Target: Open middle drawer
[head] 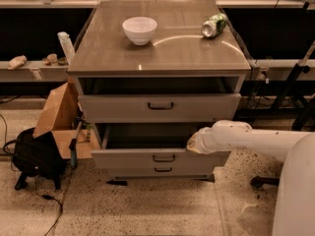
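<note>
The middle drawer (164,158) is a pale-grey drawer with a small dark bar handle. It stands pulled out from the cabinet (157,53), and its shadowed interior shows above the front. My gripper (193,142) is at the end of the white arm (246,136), which reaches in from the right. It sits at the right end of the middle drawer's top edge. The drawer above (160,105) has a taller front and is also pulled out a little. A short drawer front (163,169) lies below the middle one.
A white bowl (140,29) and a lying green can (214,25) are on the cabinet top. A cardboard box (59,117) and a black bag (34,156) stand on the floor to the left. A chair base (261,181) is on the right.
</note>
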